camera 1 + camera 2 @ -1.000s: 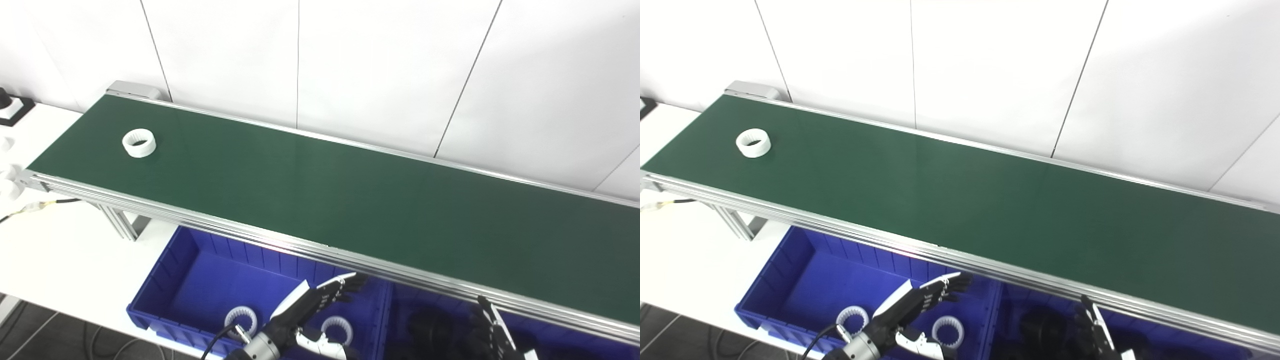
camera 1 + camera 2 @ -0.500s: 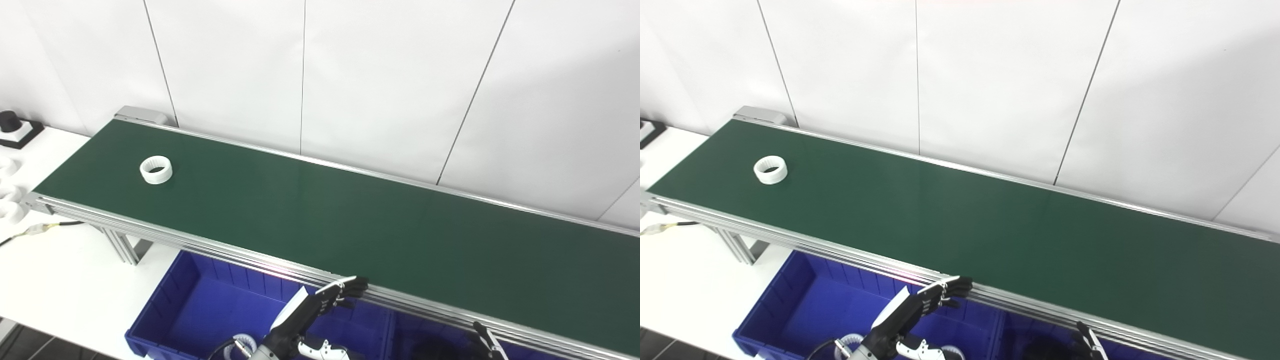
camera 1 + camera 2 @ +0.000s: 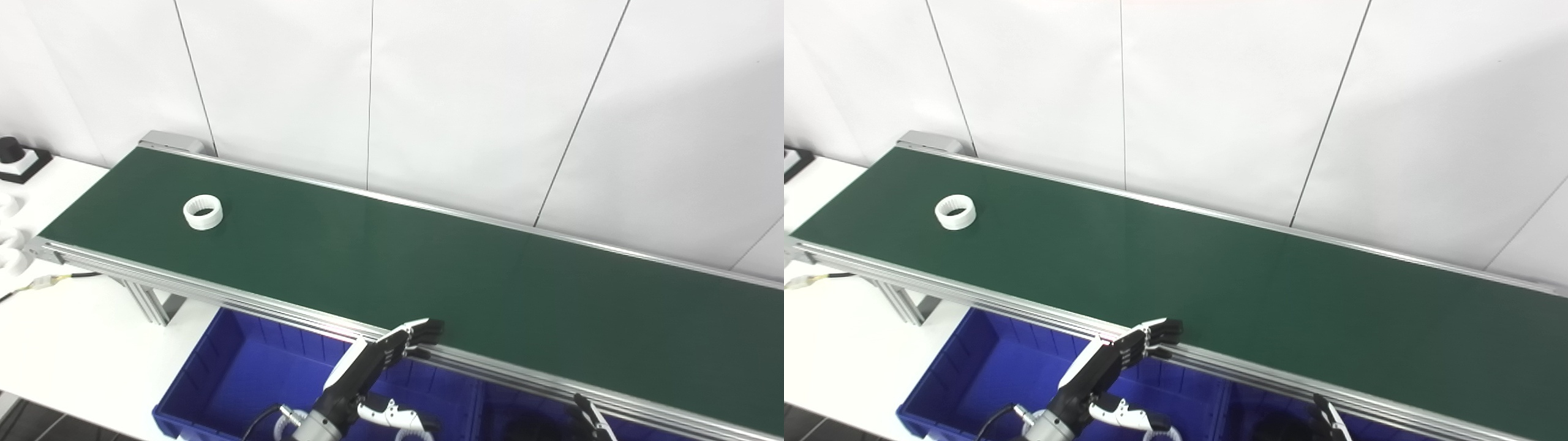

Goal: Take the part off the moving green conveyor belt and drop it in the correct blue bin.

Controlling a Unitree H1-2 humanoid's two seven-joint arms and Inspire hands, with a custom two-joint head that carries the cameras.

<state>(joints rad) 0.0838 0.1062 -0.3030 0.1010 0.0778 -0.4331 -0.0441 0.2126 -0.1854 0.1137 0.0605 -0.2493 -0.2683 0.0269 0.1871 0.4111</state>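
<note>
White ring [image 3: 203,212] far-left on belt [image 3: 429,269], left robot hand [image 3: 373,367] at near rail

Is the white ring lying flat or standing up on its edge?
Flat. The ring lies on the green belt with its round hole facing up, so you can see dark belt through the middle.

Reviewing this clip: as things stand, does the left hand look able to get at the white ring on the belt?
Probably not yet. The left hand is open at the belt's near rail, while the white ring lies far off toward the belt's left end. Nothing stands between them on the green belt; only the gap is the problem.
</note>
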